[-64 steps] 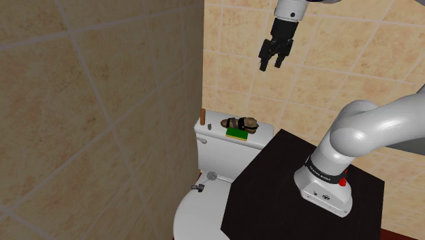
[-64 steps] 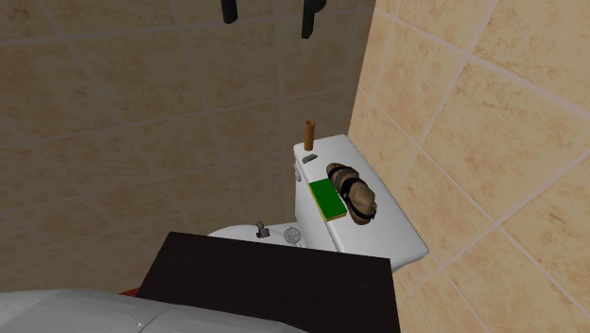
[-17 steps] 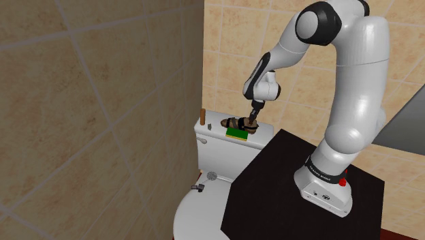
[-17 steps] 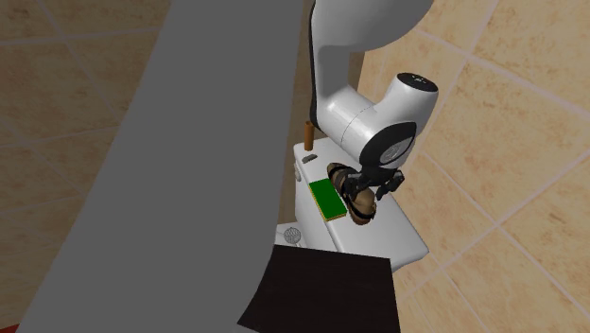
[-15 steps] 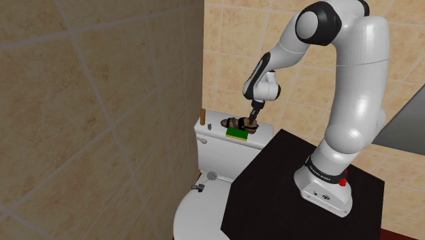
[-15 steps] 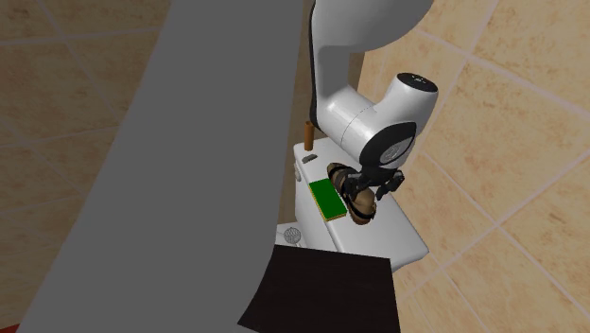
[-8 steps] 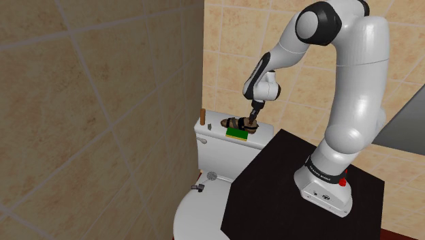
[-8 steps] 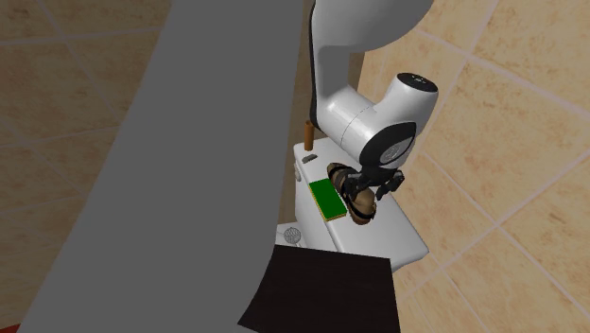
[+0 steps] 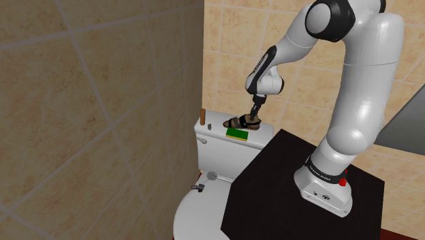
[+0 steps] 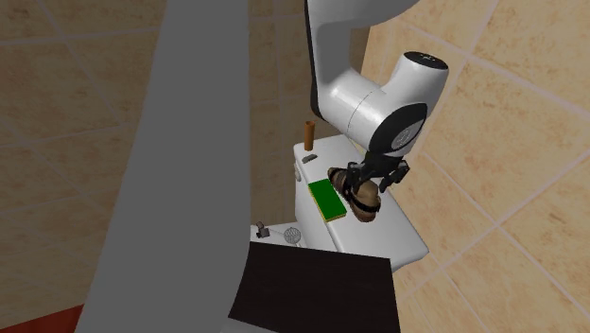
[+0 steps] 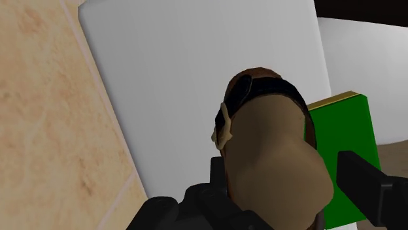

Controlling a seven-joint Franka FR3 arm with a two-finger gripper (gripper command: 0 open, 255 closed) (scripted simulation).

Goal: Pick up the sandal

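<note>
Sandal (image 9: 245, 123), brown with dark straps, sits in the grip of the black tool (image 9: 255, 117) over the lid of a white toilet tank (image 9: 218, 136). The tool's two fingers are closed on the sandal's sides. In the wrist view the tan footbed (image 11: 268, 150) bulges up between the fingers (image 11: 365, 184), one hard against each flank, and a dark strap with a pale buckle crosses the far end. Whether the sole touches the lid cannot be told. In the shoulder view the sandal looks tilted, with the end under the tool higher. A flat green block (image 9: 237, 133) lies on the lid just beside the sandal, on the side toward the bowl. In the wrist view its green face (image 11: 343, 131) shows next to one finger. The second exterior view has the tool (image 10: 367, 189) straddling the sandal (image 10: 365, 201), with the green block (image 10: 327, 200) at that view's left of it and bare lid (image 10: 397, 227) at its right. A short brown peg (image 9: 202, 113) stands upright at the lid's far corner, well apart from the sandal. The white arm (image 9: 361, 88) rises from the dark stand (image 9: 272, 184) and bends down to the tank. Tan tiled walls enclose the corner.
</note>
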